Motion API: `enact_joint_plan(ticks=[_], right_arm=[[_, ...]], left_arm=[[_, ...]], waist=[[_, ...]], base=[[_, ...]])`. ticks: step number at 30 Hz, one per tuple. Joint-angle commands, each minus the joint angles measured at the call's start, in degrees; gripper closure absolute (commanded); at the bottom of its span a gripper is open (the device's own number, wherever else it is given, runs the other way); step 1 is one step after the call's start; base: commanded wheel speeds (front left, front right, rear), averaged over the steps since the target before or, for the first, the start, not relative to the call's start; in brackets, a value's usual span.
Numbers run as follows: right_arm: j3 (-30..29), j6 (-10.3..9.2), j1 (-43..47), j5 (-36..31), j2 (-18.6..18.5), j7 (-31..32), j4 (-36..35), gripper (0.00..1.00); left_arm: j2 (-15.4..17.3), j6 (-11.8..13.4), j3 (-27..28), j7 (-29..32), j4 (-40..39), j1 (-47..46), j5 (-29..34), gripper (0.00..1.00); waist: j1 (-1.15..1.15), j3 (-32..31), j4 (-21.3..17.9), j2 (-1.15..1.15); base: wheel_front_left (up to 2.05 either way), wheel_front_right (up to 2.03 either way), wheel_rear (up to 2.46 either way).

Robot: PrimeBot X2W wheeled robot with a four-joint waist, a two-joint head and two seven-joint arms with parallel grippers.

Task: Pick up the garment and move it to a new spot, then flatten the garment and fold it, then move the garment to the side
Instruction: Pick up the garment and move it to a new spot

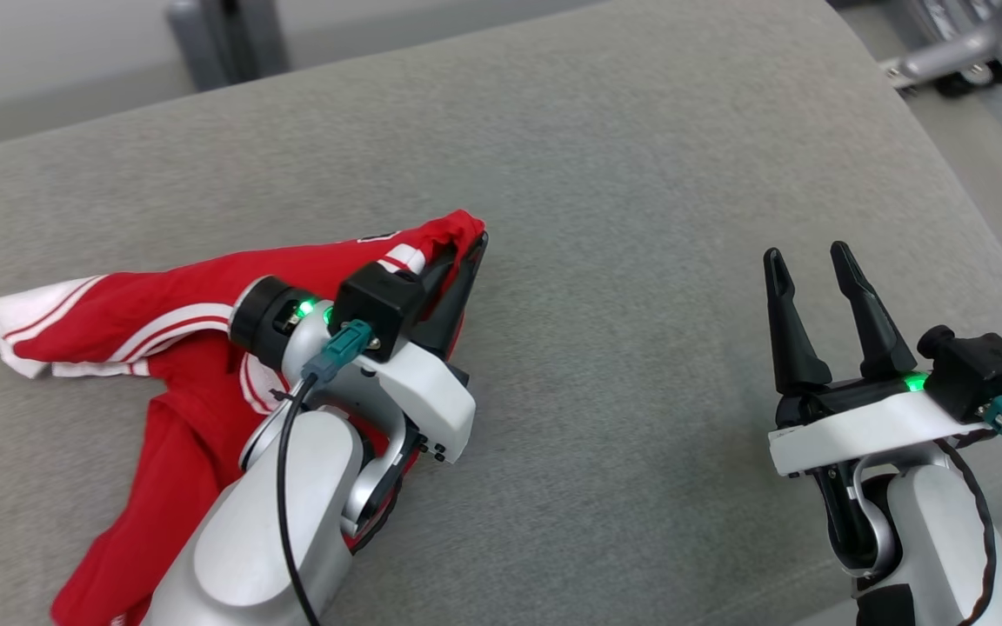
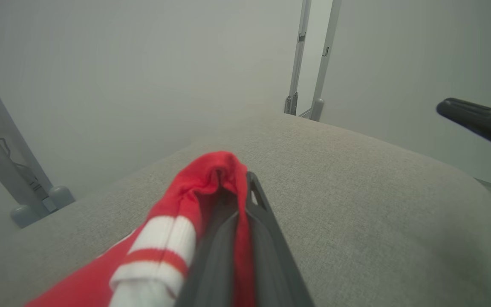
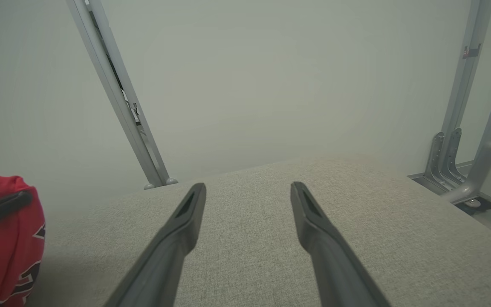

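Garment (image 1: 162, 304) corner pinched tight in the left tool (image 1: 477, 239), likely for dragging; right tool (image 1: 807, 254) hovers alongside, fingers spread, empty.

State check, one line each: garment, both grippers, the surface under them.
garment: crumpled, not flattened or folded, one end pinched, the rest lying down
left gripper: shut on garment
right gripper: open, holding nothing, well apart from the garment
grey surface: bears the garment on its left side
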Motion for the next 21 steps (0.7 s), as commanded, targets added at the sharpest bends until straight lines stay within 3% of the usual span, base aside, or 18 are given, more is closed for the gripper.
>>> enact_joint_plan(ticks=[1,5,6,7,8,13,21], right_arm=[[0.1,0.13,-0.4,0.7,-0.2,-0.5,0.2,0.00],[0.2,0.13,-1.0,1.6,-0.3,-0.5,-0.1,0.00],[0.1,0.13,-1.0,1.8,-0.3,-0.5,-0.3,0.00],[-0.1,0.13,-0.9,1.9,-0.3,-0.5,-0.4,0.00],[-0.2,0.13,-0.8,2.0,-0.3,-0.6,-0.4,0.00],[-1.0,0.13,-0.6,1.5,-0.3,-0.6,-0.3,0.00],[-2.7,0.13,0.5,-0.8,-0.3,-0.5,-0.1,0.00]], left_arm=[[-0.5,-0.7,-0.5,-0.3,1.9,-1.6,-0.7,1.00],[-1.3,-1.9,-2.4,0.0,6.2,-2.7,-1.3,1.00],[-1.6,-2.3,-3.0,0.1,7.2,-2.9,-1.5,0.86],[-1.8,-2.6,-3.6,0.0,8.1,-3.4,-1.5,0.53],[-2.0,-3.0,-4.3,0.0,9.0,-3.8,-1.7,0.00],[-2.4,-4.2,-6.8,-2.5,11.1,-4.6,-2.1,0.00],[-2.3,-3.4,-7.5,-6.2,9.5,-2.6,-3.0,0.00]], waist=[[0.00,2.5,-3.3,0.00],[0.00,3.5,-4.4,0.00],[0.00,3.6,-4.5,0.00],[0.00,3.8,-4.4,0.00],[0.00,3.9,-4.3,0.00],[0.00,3.2,-2.5,0.00],[0.00,0.1,2.9,0.00]], base=[[0.00,0.00,0.00],[0.00,0.00,0.00],[0.00,0.00,0.00],[0.00,0.00,0.00],[0.00,0.00,0.00],[0.00,0.00,0.00],[0.00,0.00,0.00]])
